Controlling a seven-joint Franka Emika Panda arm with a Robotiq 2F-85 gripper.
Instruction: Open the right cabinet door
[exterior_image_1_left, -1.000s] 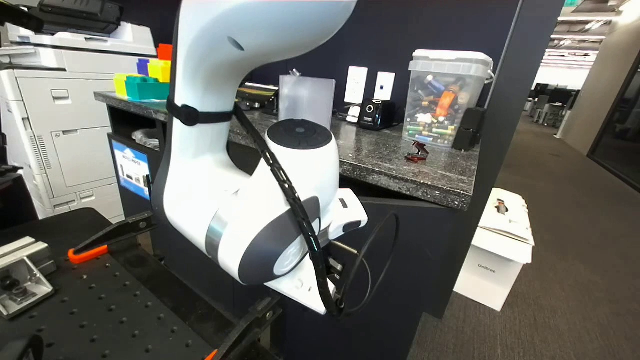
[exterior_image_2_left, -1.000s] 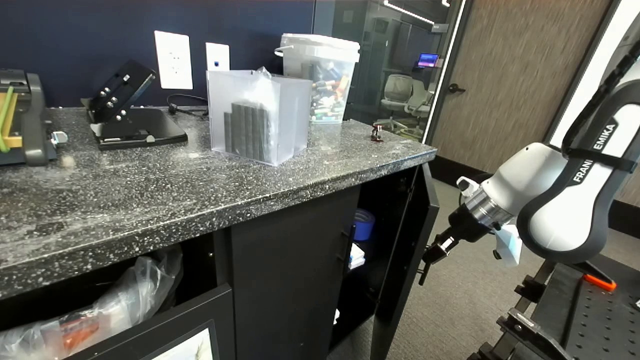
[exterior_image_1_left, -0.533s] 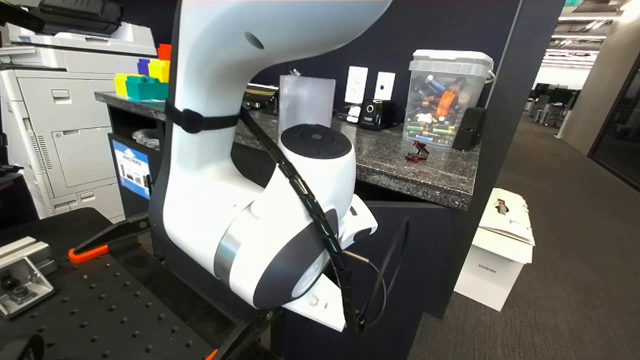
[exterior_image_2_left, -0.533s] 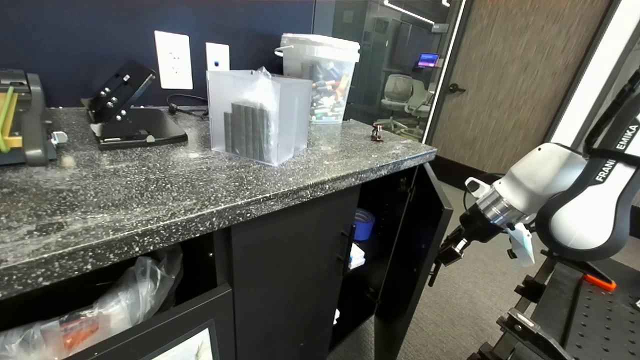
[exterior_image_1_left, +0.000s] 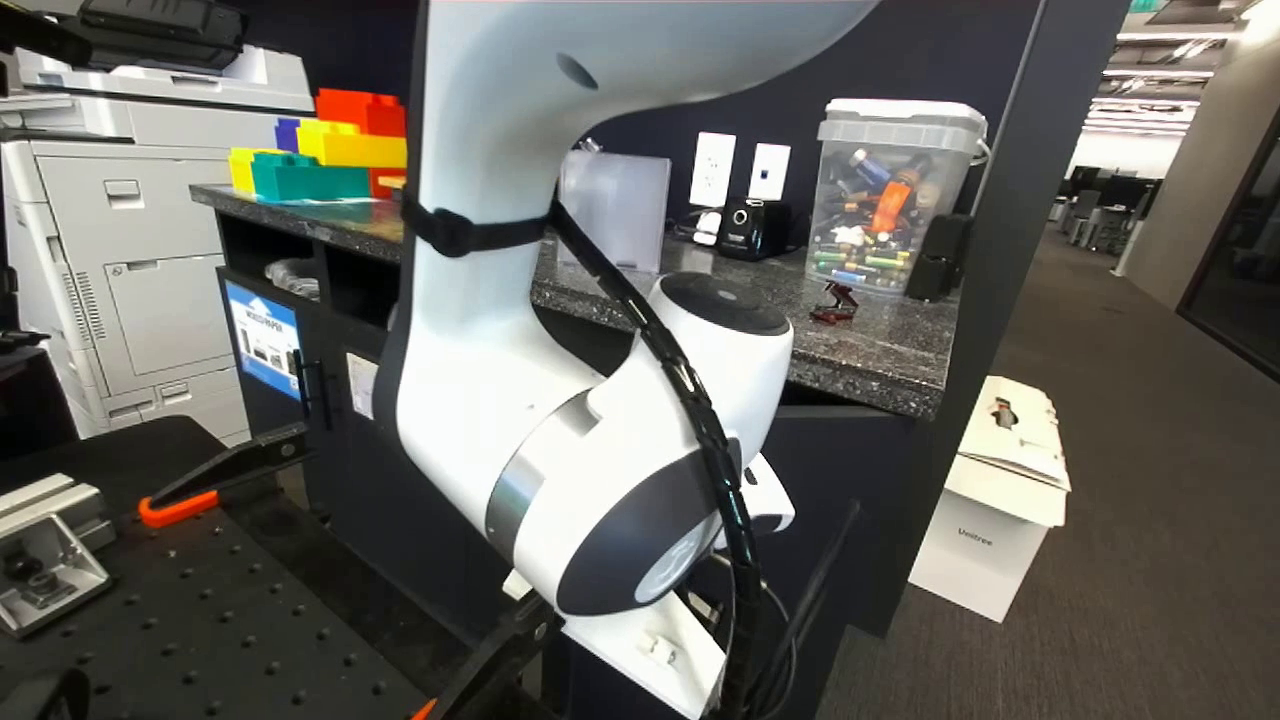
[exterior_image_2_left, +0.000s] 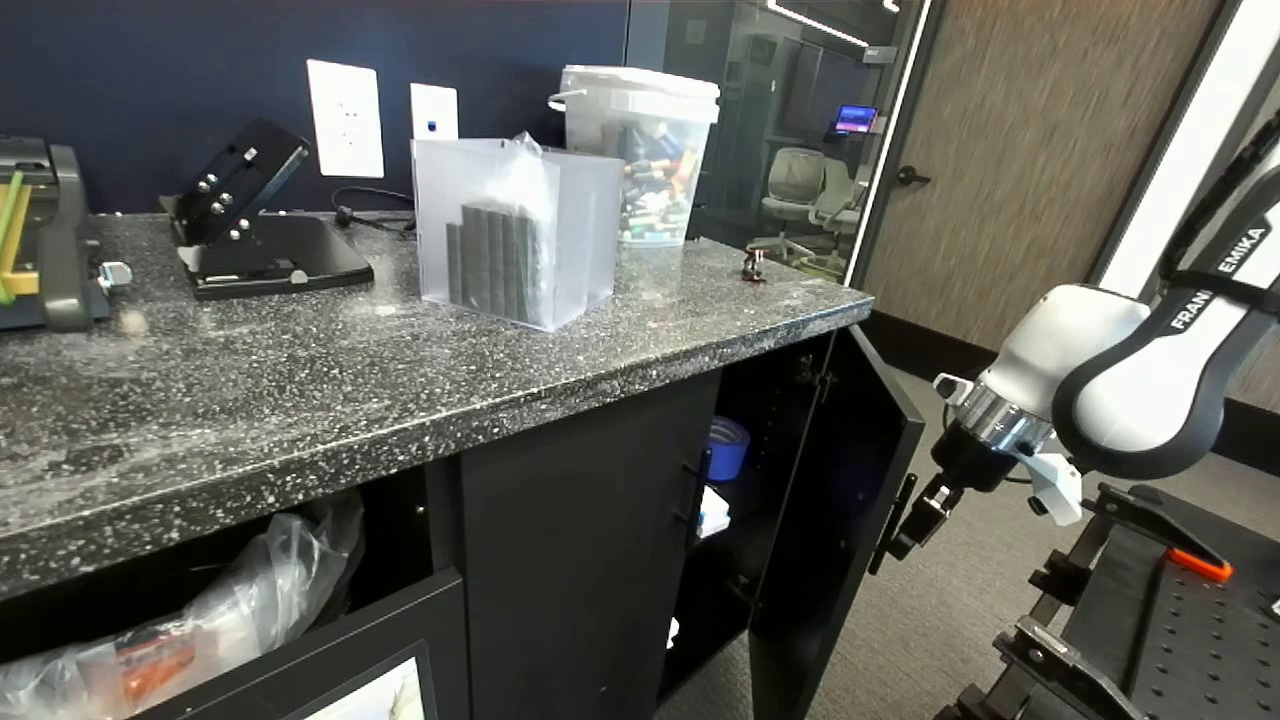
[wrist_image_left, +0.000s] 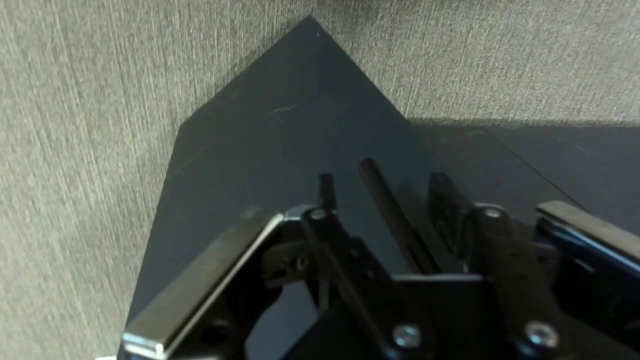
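Observation:
The right cabinet door (exterior_image_2_left: 850, 480) is a dark panel standing well open, its inner side showing in an exterior view. It also shows behind the arm in an exterior view (exterior_image_1_left: 850, 465) and fills the middle of the wrist view (wrist_image_left: 280, 150). Its black bar handle (exterior_image_2_left: 893, 525) is on the outer face near the free edge. My gripper (exterior_image_2_left: 900, 547) is at the handle, on the door's outer side. In the wrist view my gripper (wrist_image_left: 382, 192) is open, and the handle (wrist_image_left: 387, 200) runs slanted between the fingers, with gaps seen. The arm hides the gripper in an exterior view.
The twin dark door (exterior_image_2_left: 580, 540) is shut. Blue tape (exterior_image_2_left: 727, 448) sits inside the cabinet. The speckled counter (exterior_image_2_left: 400, 400) overhangs the doors. A black perforated cart (exterior_image_2_left: 1190, 620) with clamps stands near the arm. A white box (exterior_image_1_left: 985, 540) stands on the floor past the cabinet end.
The door has swung wider open. The gripper has moved with its free edge, away from the cabinet, and has tilted downward. More of the handle now shows beside the gripper.

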